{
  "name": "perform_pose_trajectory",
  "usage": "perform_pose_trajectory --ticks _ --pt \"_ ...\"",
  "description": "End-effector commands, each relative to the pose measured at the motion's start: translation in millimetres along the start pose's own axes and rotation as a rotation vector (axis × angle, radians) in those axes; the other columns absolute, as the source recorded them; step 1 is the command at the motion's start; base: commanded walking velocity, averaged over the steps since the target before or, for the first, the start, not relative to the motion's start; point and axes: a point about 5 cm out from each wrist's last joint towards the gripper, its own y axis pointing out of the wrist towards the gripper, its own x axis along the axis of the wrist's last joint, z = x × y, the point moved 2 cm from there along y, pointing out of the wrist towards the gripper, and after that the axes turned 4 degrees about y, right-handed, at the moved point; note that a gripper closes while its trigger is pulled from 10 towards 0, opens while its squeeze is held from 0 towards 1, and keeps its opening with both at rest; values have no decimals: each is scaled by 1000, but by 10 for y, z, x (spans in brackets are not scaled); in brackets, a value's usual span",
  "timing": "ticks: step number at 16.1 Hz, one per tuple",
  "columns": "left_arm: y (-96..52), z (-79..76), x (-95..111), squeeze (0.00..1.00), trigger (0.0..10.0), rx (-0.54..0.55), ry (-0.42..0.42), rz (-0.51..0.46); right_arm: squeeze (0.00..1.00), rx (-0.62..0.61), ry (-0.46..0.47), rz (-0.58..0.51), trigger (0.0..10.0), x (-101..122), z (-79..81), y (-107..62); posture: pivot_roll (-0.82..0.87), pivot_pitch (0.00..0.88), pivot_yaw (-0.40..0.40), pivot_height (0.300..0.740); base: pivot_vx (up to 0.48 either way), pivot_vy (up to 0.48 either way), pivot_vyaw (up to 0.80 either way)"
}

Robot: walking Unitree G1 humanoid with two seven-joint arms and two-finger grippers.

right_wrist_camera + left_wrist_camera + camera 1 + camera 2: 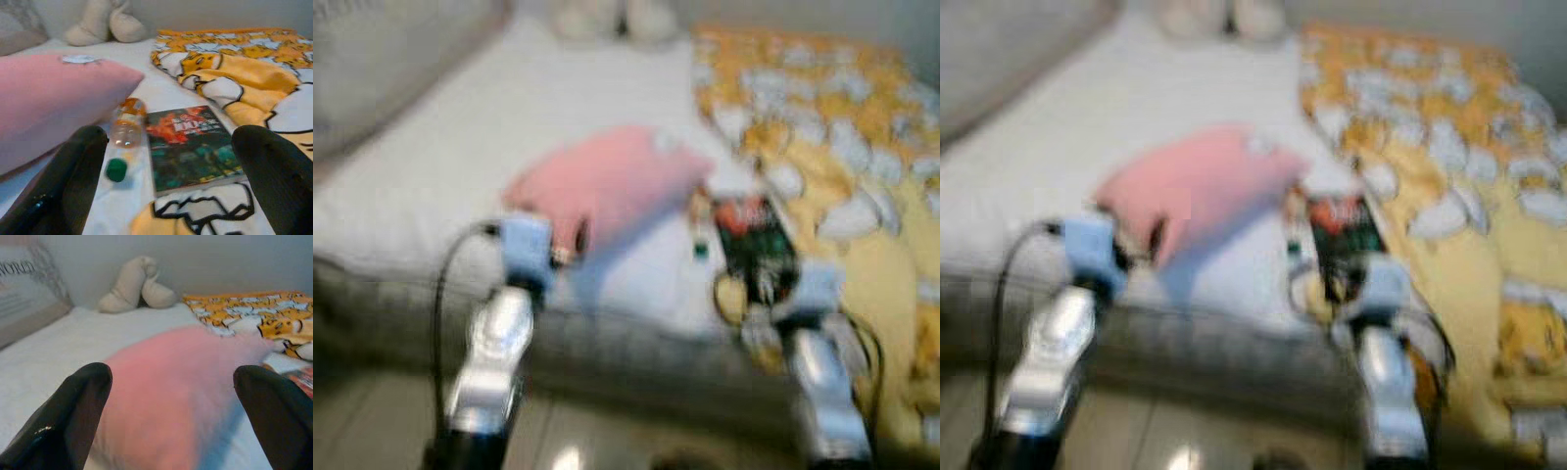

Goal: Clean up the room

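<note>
A pink pillow lies in the middle of the white bed sheet. My left gripper is open, its black fingers spread wide just in front of the pillow's near end. To the pillow's right lie a small green-capped clear bottle and a dark book with a red cover picture. My right gripper is open too, hovering low over the sheet short of the book, holding nothing. The eye views are blurred.
A yellow and white patterned blanket covers the bed's right side and laps under the book. A beige plush toy sits at the head by the wall. A grey printed pillow lies far left. The bed's grey edge runs below my arms.
</note>
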Motion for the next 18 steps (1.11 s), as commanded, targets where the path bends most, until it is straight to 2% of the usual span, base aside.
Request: perform_pose_trajectory --ticks 1,3,5,7,8,10,12,14,18 --pt "-16 98 32 0 10000 21 33 -15 0 29 20 -16 10000 40 109 51 78 0 1 731 439 0 0" --pt "-7 92 69 0 10000 10 45 -29 0 -24 68 8 10000 25 66 102 84 0 5 731 442 0 0" --pt "0 71 104 0 10000 -14 50 -37 0 -84 109 43 10000 5 -34 230 94 0 18 731 452 0 0" --pt "-13 13 129 0 10000 -73 100 -32 0 -113 121 61 10000 43 -106 395 111 11 32 731 480 0 0" --pt "-28 -30 149 0 10000 -109 111 -34 0 -158 94 82 10000 47 -191 456 124 21 41 731 465 0 0" --pt "-58 -71 157 0 10000 -148 115 -19 0 -191 118 139 10000 15 -248 571 143 32 54 731 217 0 0" --pt "-146 -37 172 0 10000 -148 109 -6 0 -157 94 190 10000 65 -165 765 184 59 56 731 0 0 0" --pt "-244 -5 197 0 10000 -144 109 4 0 -123 94 221 10000 66 -75 830 217 89 55 731 0 0 0" --pt "-458 116 260 0 10000 -123 125 38 0 -168 66 260 10000 12 -13 873 290 143 52 731 0 0 0"
